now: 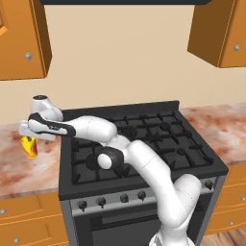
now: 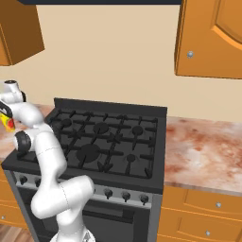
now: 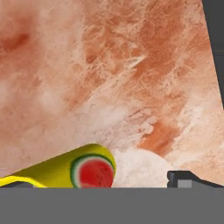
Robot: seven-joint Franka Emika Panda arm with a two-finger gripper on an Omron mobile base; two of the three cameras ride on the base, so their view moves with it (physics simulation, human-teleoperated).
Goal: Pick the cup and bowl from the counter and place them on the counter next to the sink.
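**Claw coming onto the cup, left of the stove**

Tabletop [image 1: 14, 163] is carrying the job: marbled slab running left of the black stove [image 1: 144, 139]. Arm is reaching out over the stove's left edge. Claw [image 1: 26, 130] is sitting right above the cup [image 1: 30, 146], which is standing near the tabletop's edge against the stove, about midway between front and back. Hand view: cup [image 3: 74, 171] is lying between the dark fingertips [image 3: 186, 179], watermelon print on it. Jaws are looking wide, one tip each side; contact: cannot tell. Doing it well, my call: centring the cup, sinking lower, closing on the wall, not tipping it. Bowl and sink: out of frame.
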